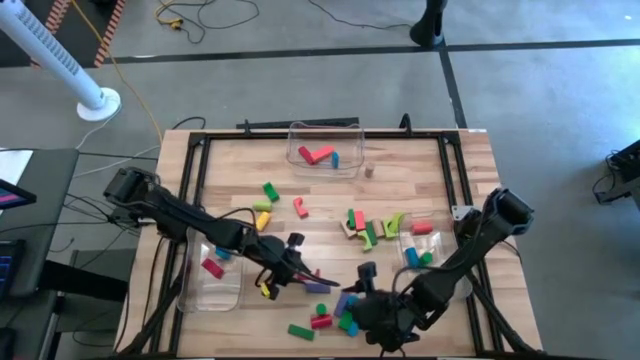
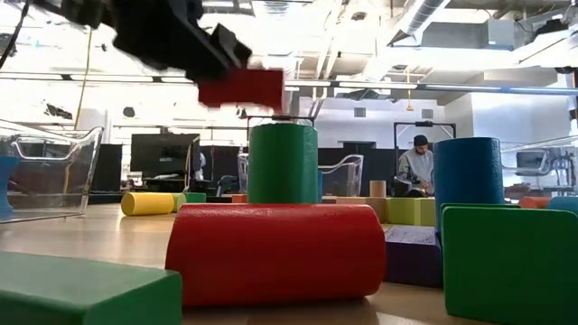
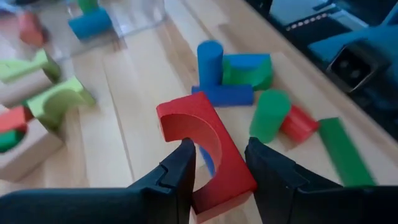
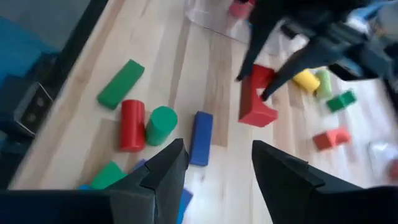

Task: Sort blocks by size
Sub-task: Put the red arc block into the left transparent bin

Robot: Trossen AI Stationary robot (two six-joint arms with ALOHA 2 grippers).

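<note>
My left gripper (image 3: 217, 168) clamps a red wooden arch block (image 3: 205, 149) above bare tabletop (image 3: 137, 93) beside the near-edge block cluster (image 1: 330, 312), my right gripper (image 4: 214, 165) hanging unclenched

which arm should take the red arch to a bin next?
Left. Its jaws are shut on the red arch, held above the table. The right gripper is open and empty over the loose blocks at the front edge, so it would need a handover first.
</note>
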